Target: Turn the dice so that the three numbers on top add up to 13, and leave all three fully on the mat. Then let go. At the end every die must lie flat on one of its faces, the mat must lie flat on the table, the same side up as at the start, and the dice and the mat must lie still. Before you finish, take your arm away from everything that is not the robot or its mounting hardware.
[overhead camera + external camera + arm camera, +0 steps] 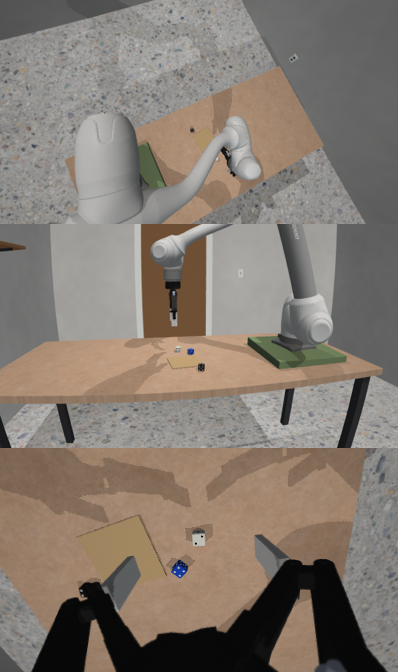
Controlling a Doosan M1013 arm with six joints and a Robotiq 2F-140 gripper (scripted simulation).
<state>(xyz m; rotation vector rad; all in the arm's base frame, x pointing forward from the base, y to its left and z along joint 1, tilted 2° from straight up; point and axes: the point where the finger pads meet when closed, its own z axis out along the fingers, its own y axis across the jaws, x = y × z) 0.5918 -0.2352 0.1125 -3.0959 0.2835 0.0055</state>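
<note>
The tan mat (203, 139) (183, 362) (112, 540) lies flat on the table. A black die (192, 130) (201, 367) sits just off one mat edge; in the wrist view the left finger partly hides it. A blue die (190, 351) (180, 569) lies close outside the opposite side. A white die (178, 349) (199, 538) lies farther out, with two dark pips on its upper face. The top numbers of the blue and black dice are too small to read surely. My gripper (174, 323) (194, 556) is open and empty, well above the table, its fingers spread either side of the white and blue dice.
The wooden table (264, 109) (93, 361) carries the green base slab (152, 168) (264, 351) under the arm, to the right in the exterior view. The arm (199, 168) (199, 236) hides the blue die in the top view. Arm shadows cross the table.
</note>
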